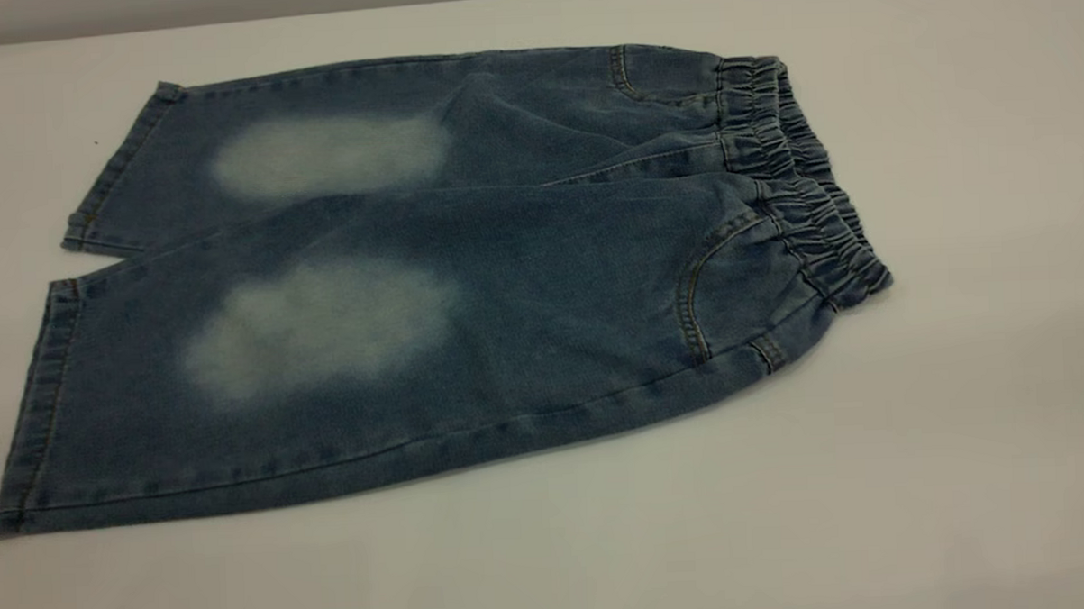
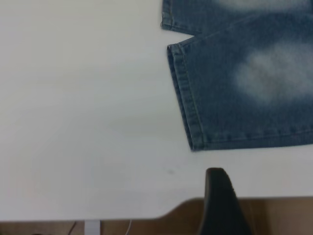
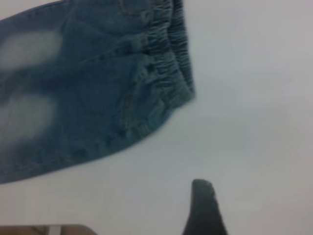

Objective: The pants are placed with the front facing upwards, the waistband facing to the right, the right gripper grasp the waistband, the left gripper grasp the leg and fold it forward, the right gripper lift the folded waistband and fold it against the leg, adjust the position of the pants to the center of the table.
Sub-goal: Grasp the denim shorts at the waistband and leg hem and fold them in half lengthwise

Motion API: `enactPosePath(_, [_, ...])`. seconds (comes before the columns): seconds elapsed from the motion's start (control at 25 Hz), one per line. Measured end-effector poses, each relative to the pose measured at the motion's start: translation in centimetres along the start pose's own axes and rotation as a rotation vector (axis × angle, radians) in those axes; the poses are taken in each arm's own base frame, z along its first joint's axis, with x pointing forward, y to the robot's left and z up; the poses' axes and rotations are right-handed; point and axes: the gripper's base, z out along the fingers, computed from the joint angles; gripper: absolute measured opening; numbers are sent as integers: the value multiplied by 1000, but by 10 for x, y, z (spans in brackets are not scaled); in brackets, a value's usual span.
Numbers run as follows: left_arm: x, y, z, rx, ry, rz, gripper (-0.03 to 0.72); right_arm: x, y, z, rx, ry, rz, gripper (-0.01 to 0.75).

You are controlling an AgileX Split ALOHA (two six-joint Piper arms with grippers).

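Observation:
The pants [image 1: 433,281] lie flat and unfolded on the white table [image 1: 961,416], front up, both legs pointing left. The gathered waistband [image 1: 804,178] is at the right end. Neither gripper shows in the exterior view. In the left wrist view the near leg's hem [image 2: 186,103] is in sight, and the left gripper [image 2: 219,196] hangs at the table's near edge, a short way from the hem corner, touching no cloth. In the right wrist view the waistband [image 3: 171,54] lies ahead, and the right gripper [image 3: 203,208] is over bare table, apart from it.
The table's near edge and the brown floor [image 2: 279,218] beyond it show in the left wrist view. White tabletop stretches right of the waistband and in front of the pants. The table's far edge [image 1: 316,19] runs just behind the pants.

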Motion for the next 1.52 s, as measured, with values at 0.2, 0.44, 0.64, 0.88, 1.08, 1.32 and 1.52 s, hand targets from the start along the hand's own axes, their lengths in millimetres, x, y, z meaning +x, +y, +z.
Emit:
enactPosePath(0.2, [-41, -1, 26, 20, 53, 1, 388, -28, 0, 32, 7, 43, -38, 535])
enactPosePath(0.44, [-71, -9, 74, 106, 106, 21, 445, -45, 3, 85, -72, 202, -8, 564])
enactPosePath(0.64, [-76, -17, 120, 204, 215, 27, 542, -55, 2, 138, -161, 254, 49, 564])
enactPosePath(0.88, [-71, -21, 154, 252, 328, 49, 564, -51, -9, 202, -205, 310, 186, 564])
enactPosePath(1.08, [-71, -21, 161, 251, 341, 44, 565, -35, -20, 242, -206, 360, 287, 564])
enactPosePath(1.32, [-72, -22, 162, 259, 338, 29, 565, -23, -30, 279, -214, 426, 361, 564])
enactPosePath(1.52, [-71, -22, 162, 261, 341, 30, 566, -11, -39, 303, -191, 493, 384, 564])
